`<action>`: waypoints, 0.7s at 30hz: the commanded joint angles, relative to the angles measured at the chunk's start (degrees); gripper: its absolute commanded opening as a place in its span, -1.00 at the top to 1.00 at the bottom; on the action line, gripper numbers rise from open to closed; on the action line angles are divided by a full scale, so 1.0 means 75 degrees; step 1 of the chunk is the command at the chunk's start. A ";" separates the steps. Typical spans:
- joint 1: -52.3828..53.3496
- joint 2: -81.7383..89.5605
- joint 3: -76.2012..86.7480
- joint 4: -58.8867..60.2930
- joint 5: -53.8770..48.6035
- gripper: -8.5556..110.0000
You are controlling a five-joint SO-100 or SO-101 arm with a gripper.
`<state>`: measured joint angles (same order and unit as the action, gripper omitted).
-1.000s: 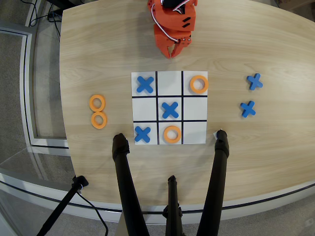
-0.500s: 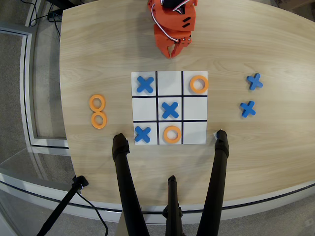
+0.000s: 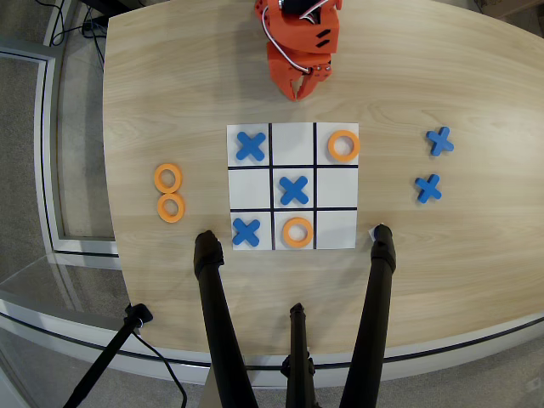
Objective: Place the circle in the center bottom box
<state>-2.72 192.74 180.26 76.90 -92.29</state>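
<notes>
The white 3x3 board (image 3: pixel 337 228) lies mid-table in the overhead view. The orange arm stands at the top edge, and its gripper (image 3: pixel 299 87) points down toward the board, looks shut and holds nothing. The middle cell (image 3: pixel 293 143) of the row nearest the arm is bare. One orange ring (image 3: pixel 343 145) lies in the cell to its right. Another ring (image 3: pixel 297 232) lies in the middle cell of the far row. Two more rings (image 3: pixel 168 178) (image 3: pixel 171 207) lie on the table left of the board. The gripper is low over the table just outside the board's top edge and touches nothing.
Blue X pieces sit in three cells: top left (image 3: pixel 251 145), centre (image 3: pixel 293 189) and bottom left (image 3: pixel 246 231). Two more X pieces (image 3: pixel 439 140) (image 3: pixel 427 188) lie on the table at the right. Black tripod legs (image 3: pixel 212 314) (image 3: pixel 376 306) reach over the table's lower edge.
</notes>
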 commanded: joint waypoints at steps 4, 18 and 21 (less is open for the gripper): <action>0.0082 -0.0457 0.0129 -0.0387 -0.0012 0.85; 0.1488 -0.6211 -0.7500 0.0480 0.0187 0.75; 0.1852 -0.7523 -0.9398 0.1008 0.0270 0.75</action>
<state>8.79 143.88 124.19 81.91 -90.79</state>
